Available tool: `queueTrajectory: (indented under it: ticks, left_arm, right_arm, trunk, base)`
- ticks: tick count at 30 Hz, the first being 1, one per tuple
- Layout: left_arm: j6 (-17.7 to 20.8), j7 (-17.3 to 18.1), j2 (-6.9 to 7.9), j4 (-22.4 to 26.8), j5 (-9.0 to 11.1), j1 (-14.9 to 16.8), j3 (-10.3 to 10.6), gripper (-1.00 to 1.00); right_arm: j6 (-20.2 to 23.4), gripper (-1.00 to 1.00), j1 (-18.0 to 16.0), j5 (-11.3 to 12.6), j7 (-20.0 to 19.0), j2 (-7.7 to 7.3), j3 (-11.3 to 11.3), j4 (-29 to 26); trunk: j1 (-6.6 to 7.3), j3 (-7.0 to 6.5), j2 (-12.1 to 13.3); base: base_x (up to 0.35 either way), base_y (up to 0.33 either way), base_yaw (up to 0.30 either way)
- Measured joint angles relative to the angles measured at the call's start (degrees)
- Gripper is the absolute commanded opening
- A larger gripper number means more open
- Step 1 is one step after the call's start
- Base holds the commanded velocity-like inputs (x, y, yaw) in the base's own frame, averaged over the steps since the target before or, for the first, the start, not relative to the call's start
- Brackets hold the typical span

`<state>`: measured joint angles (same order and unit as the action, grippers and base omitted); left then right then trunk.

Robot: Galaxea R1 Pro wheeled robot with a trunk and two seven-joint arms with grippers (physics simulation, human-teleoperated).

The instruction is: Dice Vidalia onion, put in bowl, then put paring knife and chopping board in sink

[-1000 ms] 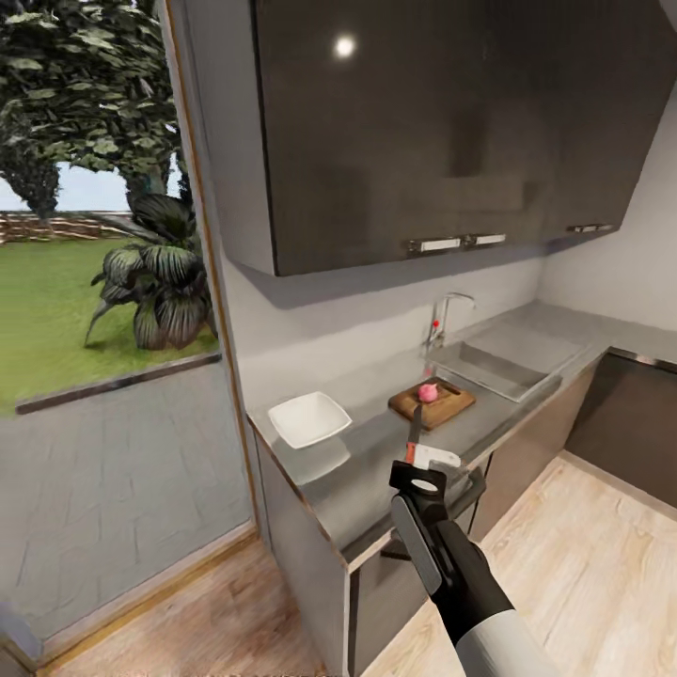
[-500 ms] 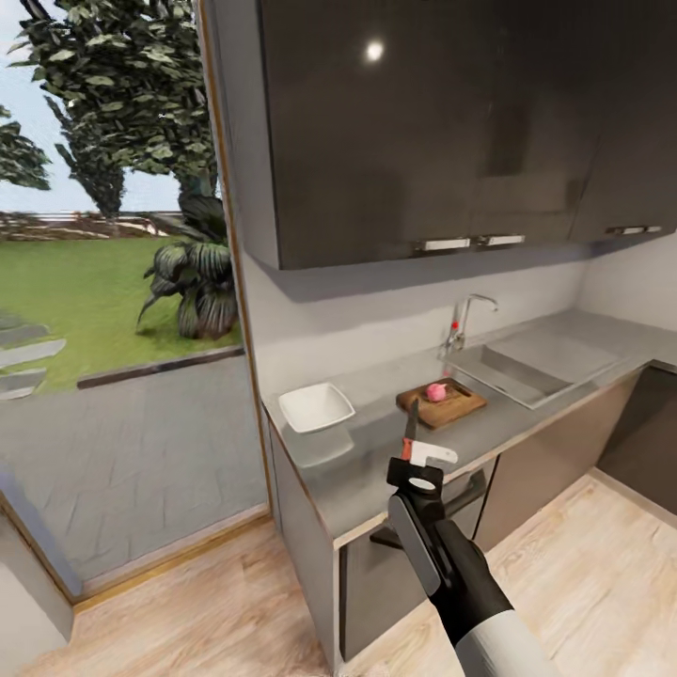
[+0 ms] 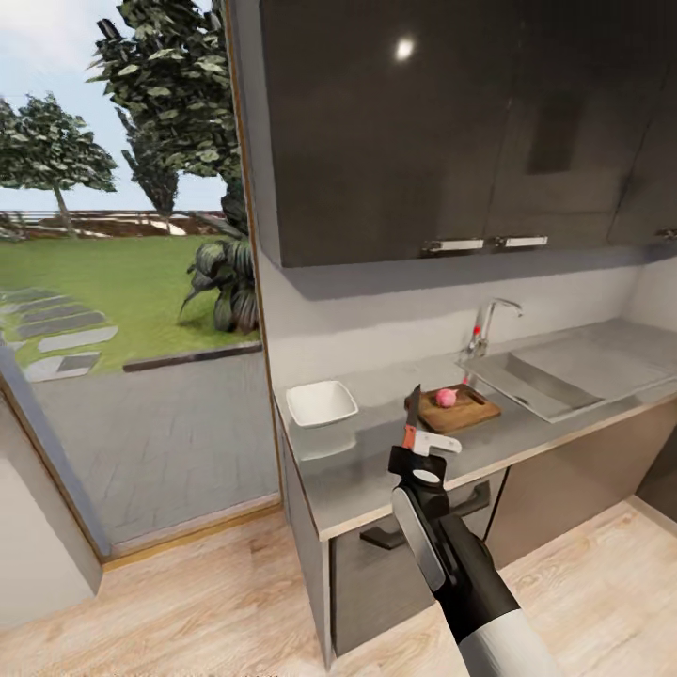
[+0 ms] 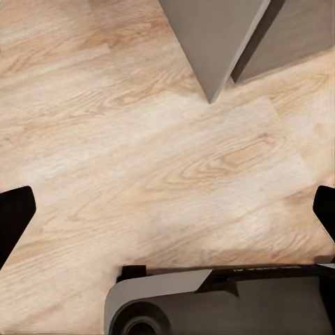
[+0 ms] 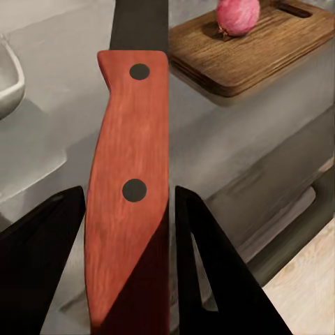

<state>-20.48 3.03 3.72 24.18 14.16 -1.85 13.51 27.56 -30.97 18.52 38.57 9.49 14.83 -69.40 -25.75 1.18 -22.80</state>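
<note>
**Holding the paring knife in front of the counter**

Gripping the paring knife (image 5: 129,174), my right gripper (image 3: 425,458) has its dark fingers (image 5: 202,272) closed on either side of the reddish riveted handle, as I see in the right wrist view. From the head view the short dark blade stands nearly upright above the gripper, tip toward the wall, over the front part of the counter (image 3: 376,475).

Beyond the blade, the chopping board (image 3: 461,410) lies flat on the grey counter just beside the near-left corner of the sink (image 3: 555,376). The Vidalia onion (image 3: 446,398) sits on the board, whole and pinkish, roughly at its middle. In the right wrist view I get the same pair, onion (image 5: 238,15) on board (image 5: 258,52), past the knife handle.

The white bowl (image 3: 322,402) rests on the counter toward its open end, well apart from the board, with the knife blade between them from where I look. The chrome faucet (image 3: 489,324) with its red-tipped lever rises at the sink's back corner, close to the board. Dark wall cabinets (image 3: 423,122) hang above.

My left gripper (image 4: 167,209) points down at the wooden floor (image 4: 139,139); its fingers (image 4: 14,216) show at opposite edges of the left wrist view, spread wide with nothing between them. Past the counter's end a glass opening gives onto paving, grass and trees.
</note>
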Motion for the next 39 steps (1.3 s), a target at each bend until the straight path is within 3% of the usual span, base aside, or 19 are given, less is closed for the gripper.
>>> queueTrajectory:
  ticks: [10,39]
  left_arm:
    - [0.0,0.0,0.00,-0.1,0.0,0.0,0.0,1.00]
    - [0.0,0.0,-0.09,-0.5,0.0,0.0,0.0,1.00]
  right_arm:
    - [0.0,-1.00,0.0,0.0,0.0,-0.05,2.1,-0.1]
    - [0.0,-1.00,0.0,0.0,0.0,-0.06,2.2,-0.2]
  trunk:
    - [0.00,0.00,0.0]
    - [0.00,0.00,0.0]
  base:
    - [0.000,-0.320,0.256]
    - [0.000,-0.320,0.252]
